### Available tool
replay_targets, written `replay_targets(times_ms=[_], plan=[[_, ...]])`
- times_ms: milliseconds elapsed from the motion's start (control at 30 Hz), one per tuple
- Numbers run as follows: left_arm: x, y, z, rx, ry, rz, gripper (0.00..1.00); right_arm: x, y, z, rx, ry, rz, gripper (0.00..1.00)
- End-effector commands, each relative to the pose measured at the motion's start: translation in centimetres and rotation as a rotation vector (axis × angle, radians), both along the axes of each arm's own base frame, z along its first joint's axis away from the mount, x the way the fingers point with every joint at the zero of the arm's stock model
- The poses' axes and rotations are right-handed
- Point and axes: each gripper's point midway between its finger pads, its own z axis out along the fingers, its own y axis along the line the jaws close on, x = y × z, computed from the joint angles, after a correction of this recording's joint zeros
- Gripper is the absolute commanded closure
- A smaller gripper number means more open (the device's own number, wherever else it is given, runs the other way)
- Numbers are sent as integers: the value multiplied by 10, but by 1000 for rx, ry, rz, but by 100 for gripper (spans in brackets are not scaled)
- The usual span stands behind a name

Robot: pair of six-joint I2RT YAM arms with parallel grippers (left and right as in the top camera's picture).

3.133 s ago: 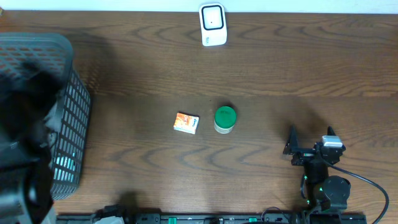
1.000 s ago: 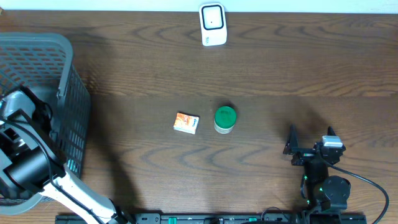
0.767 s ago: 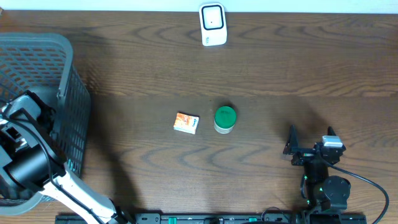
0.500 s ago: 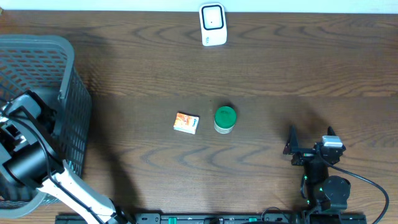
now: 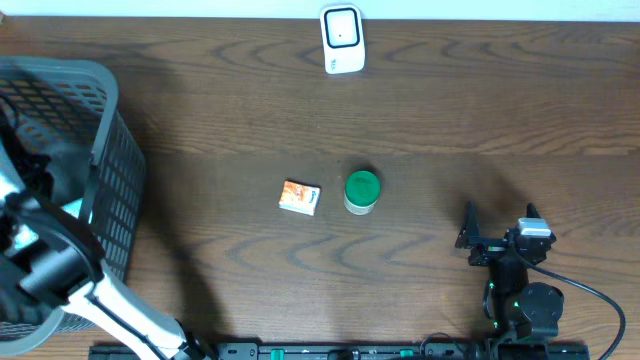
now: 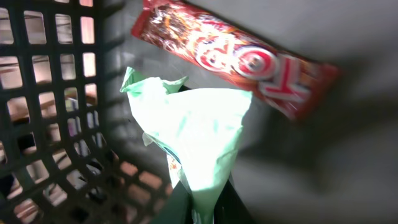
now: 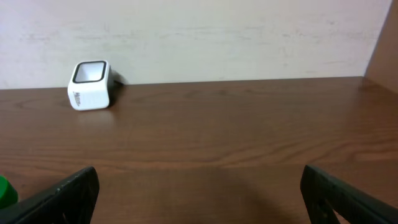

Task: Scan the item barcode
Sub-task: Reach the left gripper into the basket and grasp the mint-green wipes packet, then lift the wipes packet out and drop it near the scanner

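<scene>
I am pinching a pale green packet (image 6: 199, 143) by its lower edge in my left jaws, which are clamping shut on it down inside the grey basket (image 5: 120, 190) at the 9 o'clock side of the worktop (image 5: 450, 120). My right jaws are standing wide open with nothing between them. They are sitting at about 4 o'clock, looking across bare wood toward the white scanner (image 7: 91, 85).

As I am reading it, the pick is made and the lift out of the basket is not yet done. The next move is calling for a straight rise clear of the rim. After that comes a carry to the open wood, laying the packet down. I am not seeing a barcode on the face now showing, so a rotation is probably needed.

The basket's lattice wall (image 6: 56, 93) is crowding the packet at its 9 o'clock, so I am judging a sideways pull risky. A red snack wrapper (image 6: 236, 56) is lying just beyond the packet's top at 1 o'clock. I cannot tell whether the two are touching, and it may drag along.

Outside the basket, room is opening up. The orange box (image 5: 299, 197) and green-lidded jar (image 5: 362, 192) are sitting together mid-worktop, well apart from the scanner, leaving open wood along the far side for the carry.
</scene>
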Motion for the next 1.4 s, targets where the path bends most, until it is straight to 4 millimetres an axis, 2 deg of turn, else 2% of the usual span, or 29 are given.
replay_targets(times_ms=[0, 233, 333, 433, 500, 567, 667, 767, 867, 967, 1067, 1133, 1233, 1300, 1367], plan=[[-6, -15, 42, 1, -104, -26, 93, 0, 0, 0, 14, 0, 1, 1], [-21, -27, 99, 118, -247, -32, 93, 0, 0, 0, 14, 0, 1, 1], [-25, -42, 123, 135, -352, -37, 93, 0, 0, 0, 14, 0, 0, 1], [-13, -74, 152, 90, -544, -129, 93, 0, 0, 0, 14, 0, 1, 1], [-3, -105, 179, 80, -697, -222, 93, 0, 0, 0, 14, 0, 0, 1], [6, -127, 198, 84, -793, -302, 93, 0, 0, 0, 14, 0, 1, 1], [23, -176, 227, 70, -942, -485, 93, 0, 0, 0, 14, 0, 1, 1], [40, -229, 243, 14, -1038, -664, 93, 0, 0, 0, 14, 0, 1, 1], [56, -291, 246, -90, -1088, -832, 93, 0, 0, 0, 14, 0, 1, 1], [69, -345, 238, -181, -1093, -976, 93, 0, 0, 0, 14, 0, 1, 1], [80, -390, 221, -257, -1058, -1083, 93, 0, 0, 0, 14, 0, 1, 1], [87, -414, 203, -294, -1003, -1130, 93, 0, 0, 0, 14, 0, 1, 1], [99, -426, 174, -266, -912, -1155, 93, 0, 0, 0, 14, 0, 1, 1], [109, -424, 157, -204, -859, -1140, 93, 0, 0, 0, 14, 0, 0, 1], [116, -420, 149, -160, -831, -1138, 93, 0, 0, 0, 14, 0, 1, 1]])
